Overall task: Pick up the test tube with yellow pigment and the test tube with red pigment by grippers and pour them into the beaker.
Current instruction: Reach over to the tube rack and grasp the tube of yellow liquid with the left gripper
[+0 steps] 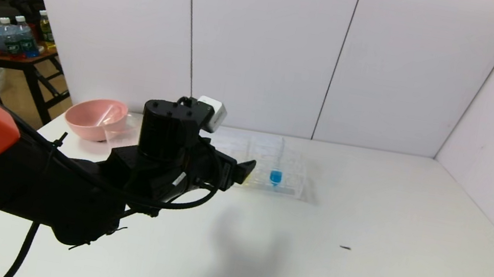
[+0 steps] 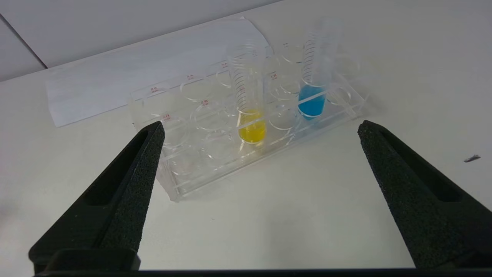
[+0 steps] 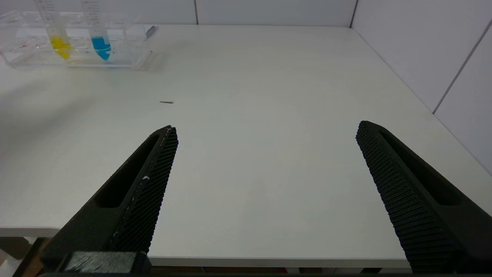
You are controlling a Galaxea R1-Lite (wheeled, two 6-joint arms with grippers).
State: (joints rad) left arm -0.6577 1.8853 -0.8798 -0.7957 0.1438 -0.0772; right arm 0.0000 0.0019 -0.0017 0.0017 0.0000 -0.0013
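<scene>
The test tube with yellow pigment (image 2: 251,129) stands upright in a clear rack (image 2: 184,181), with a blue-liquid tube (image 2: 312,104) two holes along. My left gripper (image 2: 260,125) is open and empty, hovering just short of the rack with the yellow tube framed between its fingers. In the head view, the left gripper (image 1: 246,168) points at the rack's left end and covers the yellow tube. My right gripper (image 3: 267,126) hangs open and empty over the table's front edge, far from the rack. A faint clear beaker (image 1: 124,131) stands beside the pink bowl. The test tube with red pigment is out of view.
A pink bowl (image 1: 96,117) sits at the table's back left corner. A white paper sheet (image 2: 115,84) lies behind the rack. A small dark speck (image 1: 345,247) lies on the white table (image 1: 410,234). White walls close the back and right.
</scene>
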